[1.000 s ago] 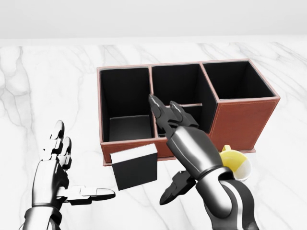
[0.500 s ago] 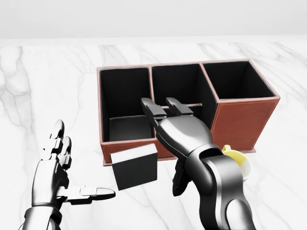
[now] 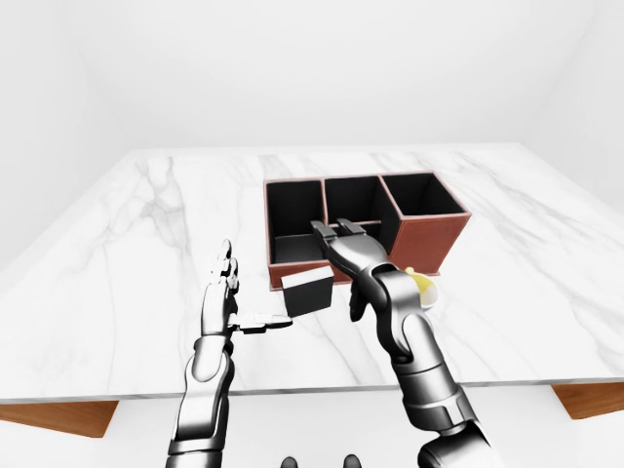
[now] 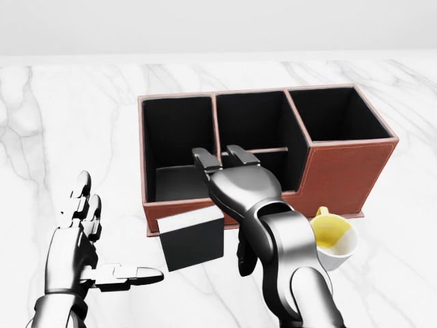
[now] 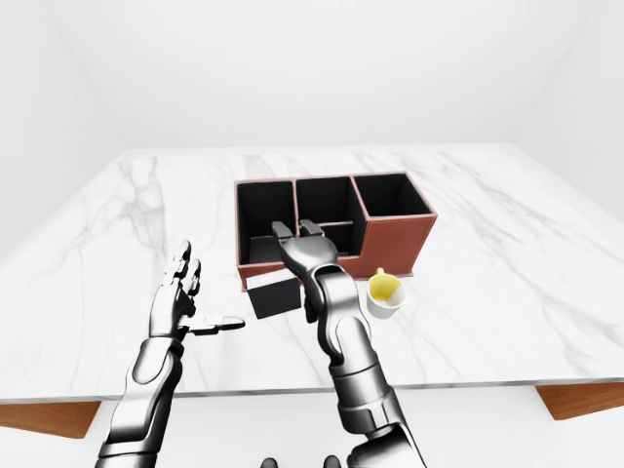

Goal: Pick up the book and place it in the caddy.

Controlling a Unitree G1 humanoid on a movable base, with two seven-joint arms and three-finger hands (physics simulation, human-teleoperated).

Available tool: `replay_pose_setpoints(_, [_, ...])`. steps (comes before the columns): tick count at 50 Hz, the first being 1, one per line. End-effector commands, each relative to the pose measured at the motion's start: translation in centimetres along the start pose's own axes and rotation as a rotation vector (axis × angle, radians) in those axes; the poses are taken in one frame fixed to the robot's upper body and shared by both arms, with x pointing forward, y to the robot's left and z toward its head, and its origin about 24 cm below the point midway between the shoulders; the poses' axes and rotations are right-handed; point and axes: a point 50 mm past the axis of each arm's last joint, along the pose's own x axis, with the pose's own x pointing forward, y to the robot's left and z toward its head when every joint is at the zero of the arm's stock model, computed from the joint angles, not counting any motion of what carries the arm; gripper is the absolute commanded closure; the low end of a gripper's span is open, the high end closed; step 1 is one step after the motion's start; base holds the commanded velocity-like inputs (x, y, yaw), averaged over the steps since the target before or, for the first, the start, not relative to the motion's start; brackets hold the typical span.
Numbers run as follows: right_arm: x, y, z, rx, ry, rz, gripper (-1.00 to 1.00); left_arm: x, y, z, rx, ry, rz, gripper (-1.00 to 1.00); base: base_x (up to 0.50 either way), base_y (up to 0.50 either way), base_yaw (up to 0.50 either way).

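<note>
In the head view, the right hand (image 4: 235,184) sits near the centre with its fingers (image 4: 205,162) spread and pointing toward 11 o'clock, over the low near wall of the caddy (image 4: 341,174); they grip nothing. Its thumb hangs down at 6 o'clock of the palm, just beside the book (image 4: 192,239). The book, a dark block with a pale top edge, stands tilted on the white marble surface (image 4: 68,123), touching or nearly touching the caddy's near wall, outside it, at 7 o'clock of the right hand. The left hand (image 4: 78,249) is at 8 o'clock of the view, fingers spread and upright, thumb pointing toward the book but apart from it. The brown caddy has black compartments. A white cup (image 4: 334,240) with yellow inside stands beside the caddy at 4 o'clock of the right hand.
</note>
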Motion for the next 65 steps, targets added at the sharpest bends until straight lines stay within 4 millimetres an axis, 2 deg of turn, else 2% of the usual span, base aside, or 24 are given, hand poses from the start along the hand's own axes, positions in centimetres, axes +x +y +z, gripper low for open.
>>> replay_pose_setpoints(1, [1.3, 0.6, 0.6, -0.011, -0.008, 0.02, -1.0, 0.0, 0.0, 0.0, -0.001, 0.001, 0.0, -1.0, 0.0, 0.0, 0.0])
replay_pose_setpoints(23, [4.4, 2.1, 1.8, -0.028, -0.031, 0.064, -1.0, 0.0, 0.0, 0.0, -0.001, 0.0, 0.0, -1.0, 0.0, 0.0, 0.0])
replay_pose_setpoints(47, [6.0, 4.5, 1.9, -0.032, -0.021, 0.108, -1.0, 0.0, 0.0, 0.2, -0.003, -0.004, 0.001, -1.0, 0.0, 0.0, 0.0])
replay_pose_setpoints(59, [7.1, 4.4, 3.3, -0.032, -0.048, 0.101, -1.0, 0.0, 0.0, 0.2, -0.004, -0.004, -0.001, -1.0, 0.0, 0.0, 0.0])
replay_pose_setpoints(65, [7.4, 5.0, 3.4, -0.034, -0.049, 0.107, -1.0, 0.0, 0.0, 0.2, -0.005, -0.005, -0.001, -1.0, 0.0, 0.0, 0.0])
